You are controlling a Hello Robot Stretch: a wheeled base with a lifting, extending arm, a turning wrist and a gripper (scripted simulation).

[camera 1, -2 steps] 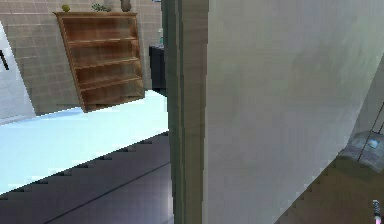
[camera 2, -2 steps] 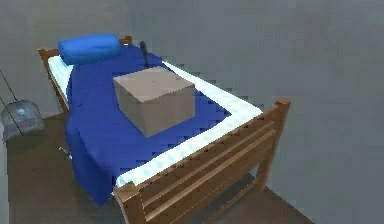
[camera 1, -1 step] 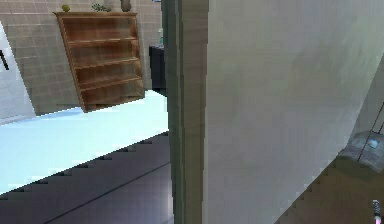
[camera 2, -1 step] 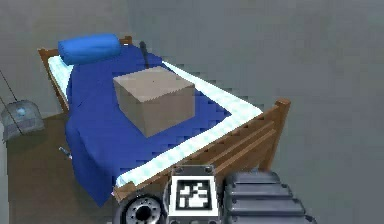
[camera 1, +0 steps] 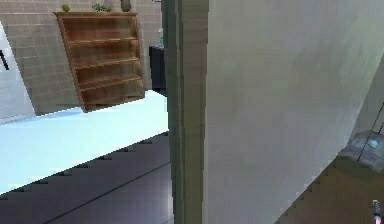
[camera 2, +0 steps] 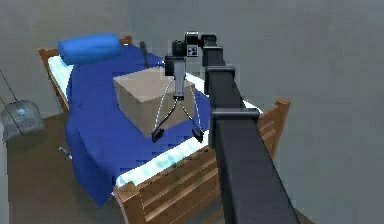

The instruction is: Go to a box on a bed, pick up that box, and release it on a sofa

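Where the dark square arm (camera 2: 240, 140) extends over a blue-covered wooden bed (camera 2: 95, 125), claw (camera 2: 176, 133) in front of a tan cardboard box (camera 2: 138, 95), whether it grips anything cannot be told, box's right edge masked.

No readable text — (nor numbers)

Dark square arm (camera 2: 235, 130), two white black-marked squares (camera 2: 193, 48) (small), dark gripper (camera 2: 176, 131) with thin fingers (camera 2: 163, 115)

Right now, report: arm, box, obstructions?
Arm out, fingers at box; hold cannot be told. Box on bed. Wall close ahead.
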